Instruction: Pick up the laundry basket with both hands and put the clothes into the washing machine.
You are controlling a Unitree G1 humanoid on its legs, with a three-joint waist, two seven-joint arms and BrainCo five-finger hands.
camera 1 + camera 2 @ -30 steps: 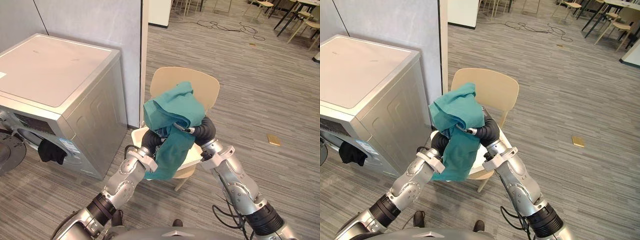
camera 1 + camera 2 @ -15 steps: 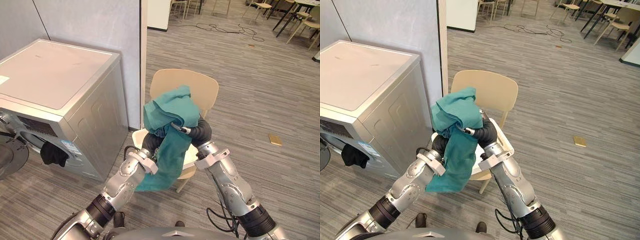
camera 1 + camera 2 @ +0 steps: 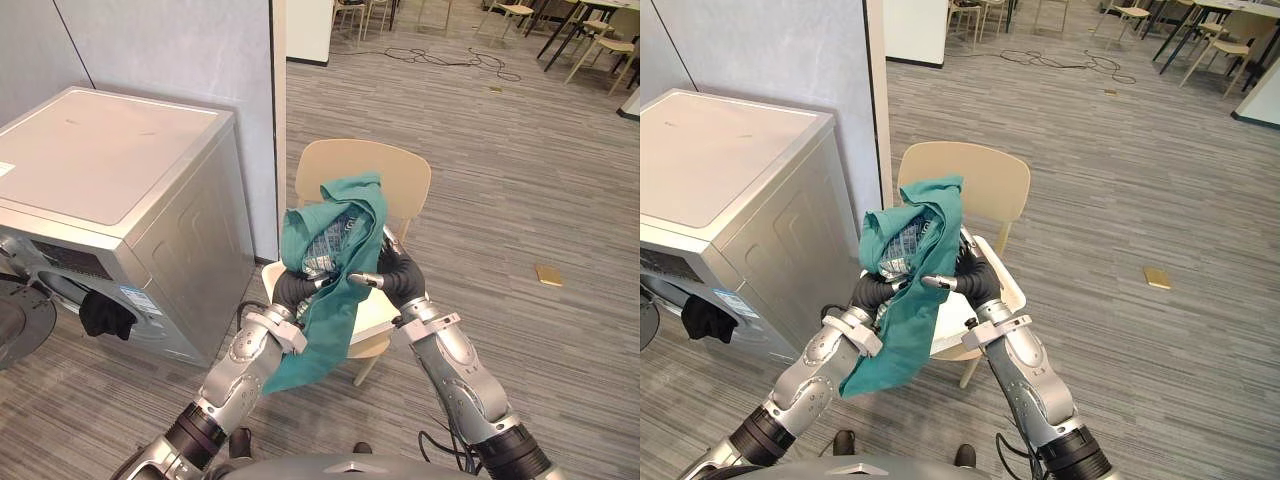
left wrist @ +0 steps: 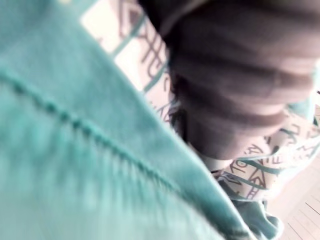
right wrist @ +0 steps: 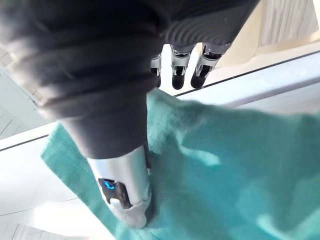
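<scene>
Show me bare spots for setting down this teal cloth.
The washing machine top: bare, by the grey wall. The floor right of the chair, up to the tan object: bare. Crowded: the chair seat, taken by the white basket, and the washer opening, where a dark garment hangs.

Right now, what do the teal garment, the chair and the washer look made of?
Teal garment: soft matte fabric; it drapes, with a stitched seam. Chair: smooth pale wood or plastic, can't tell which. Washing machine: likely silver-painted sheet metal, given the pressed side panel.
</scene>
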